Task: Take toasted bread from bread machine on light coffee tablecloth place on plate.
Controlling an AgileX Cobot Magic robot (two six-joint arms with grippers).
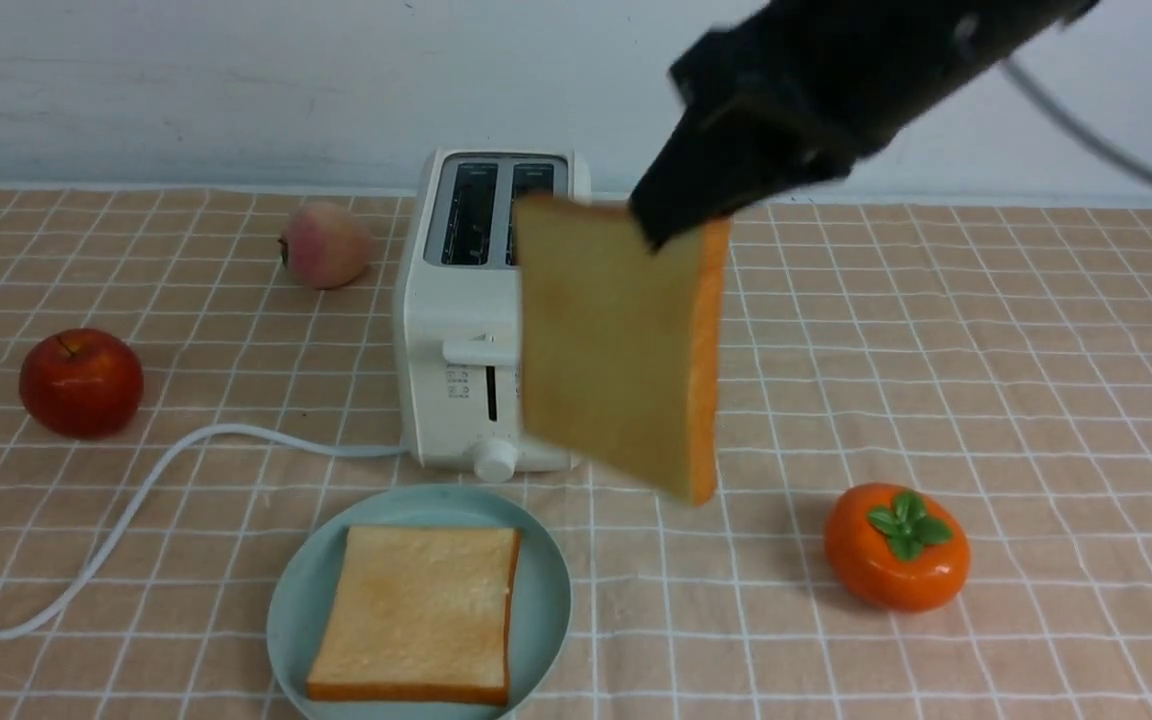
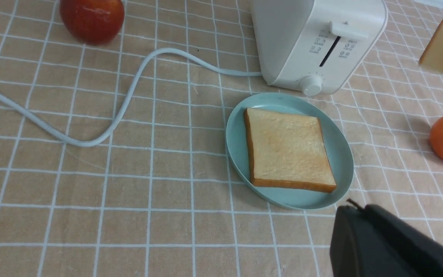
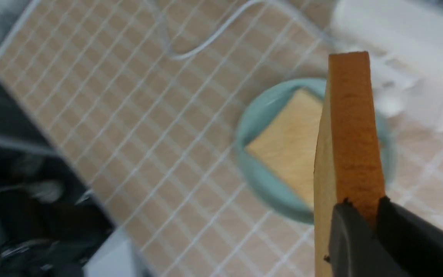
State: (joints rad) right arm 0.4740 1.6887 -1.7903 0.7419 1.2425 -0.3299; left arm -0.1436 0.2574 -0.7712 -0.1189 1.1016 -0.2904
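1. right pincer (image 1: 681, 218): clamped narrowly on the top edge of the held slice (image 1: 616, 340). the slice hangs tilted in the air, just in front of the bread machine's right side and clear of the cloth.
2. held slice, right wrist view (image 3: 350, 127): the orange-brown crust edge faces the camera, with the dark fingers (image 3: 350, 231) on either face.
3. bread machine (image 1: 456, 300): cream-white, upright on the cloth behind the plate. its front lever sits at the top of its slot, above a round knob. the small printed icons beside the slot are too small to read (no brand name can be made out).
4. plate (image 1: 306, 590): pale mint-green, just in front of the bread machine.
5. plated slice (image 1: 416, 610): lies flat on the plate, pale face up.
6. left pincer (image 2: 356, 215): jaws closed together with nothing between them, high over the cloth near the plate's rim.
7. light coffee tablecloth (image 1: 936, 350): tan with a white grid, covering the counter.
8. cord (image 1: 136, 500): white, curving away from the bread machine's left side.
9. surrounding fruit: apple (image 1: 81, 383) and peach (image 1: 324, 245) to the left, persimmon (image 1: 896, 545) to the right.
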